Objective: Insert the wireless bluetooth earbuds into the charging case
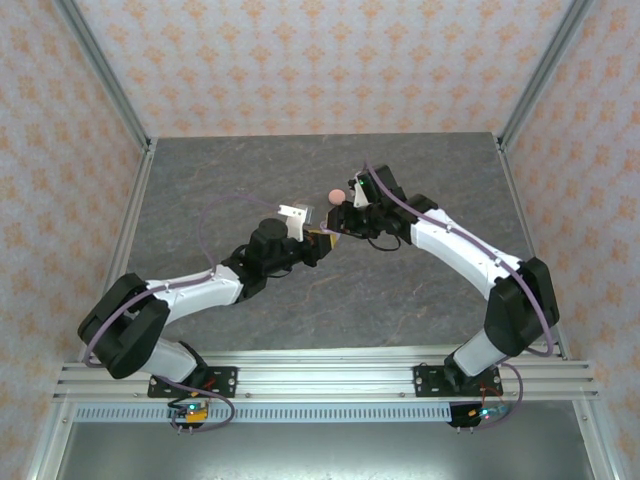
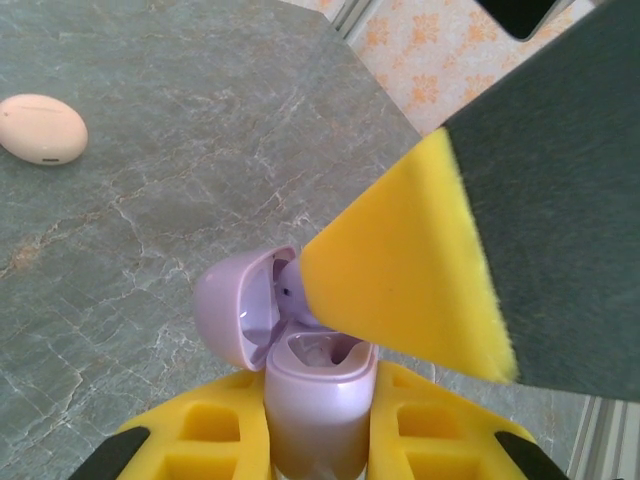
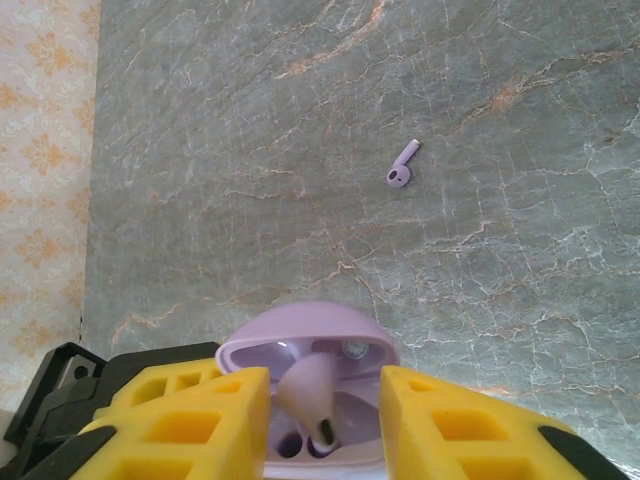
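My left gripper [image 2: 320,425] is shut on a lilac charging case [image 2: 318,385] held upright, its lid [image 2: 232,305] swung open to the left. My right gripper [image 3: 327,400] hangs right over the open case [image 3: 300,330]. Its jaws stand apart, with a lilac earbud [image 3: 308,392] between them, tip down just over the case's socket. The earbud leans against the left finger and sits clear of the right one. In the top view the two grippers meet at mid-table [image 1: 330,235]. A second lilac earbud [image 3: 400,172] lies loose on the table. The pink earbuds are out of view.
A closed pale pink case [image 2: 40,128] lies on the grey marble table [image 1: 220,190], just beyond the grippers [image 1: 337,195]. One yellow pad [image 2: 400,270] of the right gripper crowds the left wrist view. Metal frame posts and patterned walls ring the table.
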Tool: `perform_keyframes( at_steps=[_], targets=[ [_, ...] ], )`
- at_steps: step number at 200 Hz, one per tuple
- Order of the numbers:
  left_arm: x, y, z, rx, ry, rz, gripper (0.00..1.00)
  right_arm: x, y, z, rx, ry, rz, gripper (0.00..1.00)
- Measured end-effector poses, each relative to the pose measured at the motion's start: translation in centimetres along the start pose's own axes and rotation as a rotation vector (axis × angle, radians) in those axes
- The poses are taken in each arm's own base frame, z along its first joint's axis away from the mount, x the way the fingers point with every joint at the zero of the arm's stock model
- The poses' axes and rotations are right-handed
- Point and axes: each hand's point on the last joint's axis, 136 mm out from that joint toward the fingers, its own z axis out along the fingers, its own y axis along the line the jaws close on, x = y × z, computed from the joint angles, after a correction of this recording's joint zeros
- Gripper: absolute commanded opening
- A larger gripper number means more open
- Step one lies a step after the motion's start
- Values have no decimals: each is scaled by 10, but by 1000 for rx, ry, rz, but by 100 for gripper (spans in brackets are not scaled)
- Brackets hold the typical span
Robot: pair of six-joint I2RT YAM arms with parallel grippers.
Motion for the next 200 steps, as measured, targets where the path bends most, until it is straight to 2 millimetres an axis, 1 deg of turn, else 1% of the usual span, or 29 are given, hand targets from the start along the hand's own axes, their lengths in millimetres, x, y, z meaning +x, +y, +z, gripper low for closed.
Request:
perform_keyframes(
  at_steps=[41,61,90,110,123,139,162,181,200],
  targets=[
    [-9,-12,-10,27,-26,49,15,3,4,-12,-3,-2,-13,47],
    [-15,-19,-16,43,-47,82,15,2,10,-22,-11,-15,-26,48],
    [-23,-27,-26,60,-75,136,14,3,22,-43,-29,-36,-60,50],
    [-25,-29,-34,57,-73,169,15,0,29,-59,-34,-69,-83,51],
    [-24,-29,-39,48,-64,189,15,-4,30,-69,-19,-102,-96,51],
    [-23,-29,-45,36,-52,207,15,-9,27,-79,17,-144,-101,51],
    [-22,-30,-58,19,-36,233,15,-16,11,-86,89,-181,-82,51],
    [-20,-29,-69,3,-17,250,15,-21,-5,-85,138,-184,-53,51],
    [-20,-29,-82,-18,-12,259,16,-24,-18,-75,166,-163,-27,51]
  ],
)
